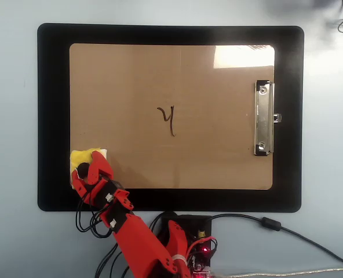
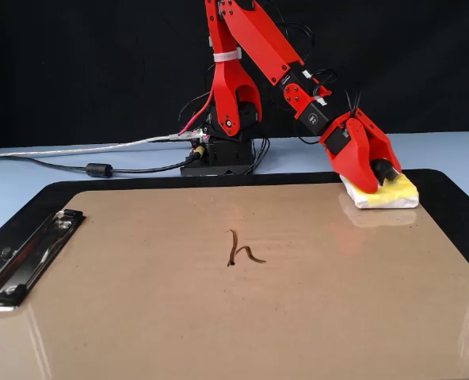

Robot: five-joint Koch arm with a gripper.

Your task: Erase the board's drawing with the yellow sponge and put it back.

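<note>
Gripping the yellow sponge [image 2: 387, 191] by its black knob at the corner of the board [image 1: 137, 92], my red gripper [image 2: 377, 176] has its jaws closed around it.

From the overhead view I see the sponge sitting on the board's lower-left corner, partly over the edge onto the black mat [image 1: 53, 116]. The drawing [image 1: 169, 119], a small dark squiggle, lies near the board's middle, well apart from the sponge and unsmudged. The silver clip [image 1: 263, 118] runs along the right short edge. In the fixed view the sponge's white underside rests flat on the brown surface.
</note>
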